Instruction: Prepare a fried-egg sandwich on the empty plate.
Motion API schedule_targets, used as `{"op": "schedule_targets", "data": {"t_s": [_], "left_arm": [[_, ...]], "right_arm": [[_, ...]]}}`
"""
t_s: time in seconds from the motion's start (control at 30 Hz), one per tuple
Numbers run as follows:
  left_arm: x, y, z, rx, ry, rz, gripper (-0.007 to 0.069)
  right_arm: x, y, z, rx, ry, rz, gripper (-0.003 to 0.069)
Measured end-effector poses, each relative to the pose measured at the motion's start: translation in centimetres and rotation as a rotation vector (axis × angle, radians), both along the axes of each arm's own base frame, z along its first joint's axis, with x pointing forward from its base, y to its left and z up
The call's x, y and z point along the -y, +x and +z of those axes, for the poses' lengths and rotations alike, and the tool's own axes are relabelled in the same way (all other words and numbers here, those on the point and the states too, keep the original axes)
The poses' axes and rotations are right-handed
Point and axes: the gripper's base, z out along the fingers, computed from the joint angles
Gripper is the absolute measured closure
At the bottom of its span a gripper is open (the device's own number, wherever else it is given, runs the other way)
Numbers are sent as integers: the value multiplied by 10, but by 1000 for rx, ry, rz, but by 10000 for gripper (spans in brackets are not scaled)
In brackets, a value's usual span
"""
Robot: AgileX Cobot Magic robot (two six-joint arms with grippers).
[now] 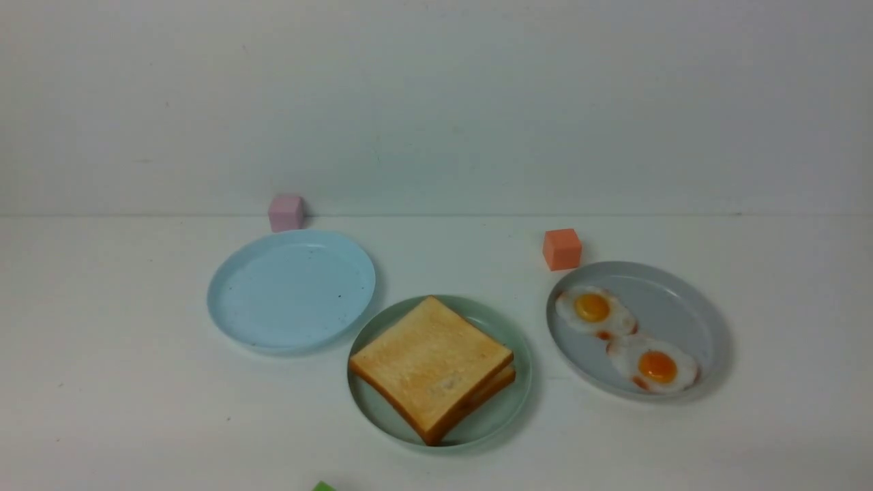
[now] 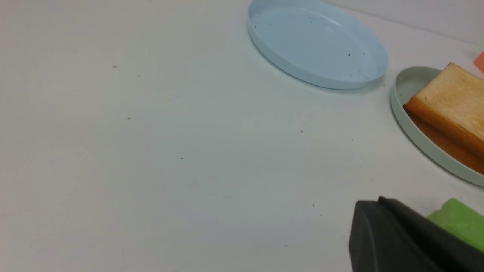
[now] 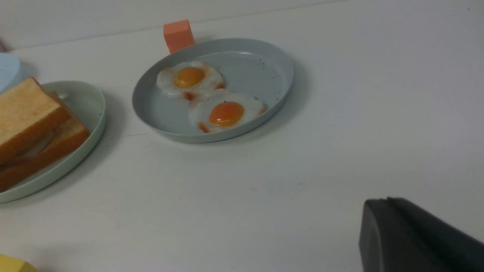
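Two golden-brown toast slices (image 1: 431, 365) lie stacked, slightly offset, on the pale mint-green plate (image 1: 505, 416) at the table's middle front. In the right wrist view the stack (image 3: 30, 128) shows a pale layer between the slices; I cannot tell what it is. Two fried eggs (image 1: 592, 309) (image 1: 656, 367) lie on the grey plate (image 1: 689, 307) at the right. My left gripper (image 2: 380, 201) and right gripper (image 3: 386, 201) show only in their wrist views, each with dark fingers pressed together, empty, low over bare table. Neither appears in the front view.
An empty light blue plate (image 1: 292, 290) sits at the left back. A pink cube (image 1: 286, 213) stands behind it, an orange cube (image 1: 562, 249) behind the grey plate. A green block (image 2: 459, 223) lies beside my left gripper, a yellow object (image 3: 11, 264) near the front.
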Motion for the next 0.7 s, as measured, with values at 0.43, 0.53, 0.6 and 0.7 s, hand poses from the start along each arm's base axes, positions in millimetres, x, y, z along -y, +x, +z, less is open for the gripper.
{"op": "schedule_targets", "data": {"t_s": [0.43, 0.53, 0.6, 0.7], "left_arm": [[0, 0, 0, 0, -1, 0, 627], [0, 0, 0, 0, -1, 0, 625], [0, 0, 0, 0, -1, 0, 624], [0, 0, 0, 0, -1, 0, 620]], "right_arm": [[0, 0, 0, 0, 1, 0, 617], [0, 0, 0, 0, 1, 0, 612], [0, 0, 0, 0, 1, 0, 610], [0, 0, 0, 0, 1, 0, 606]]}}
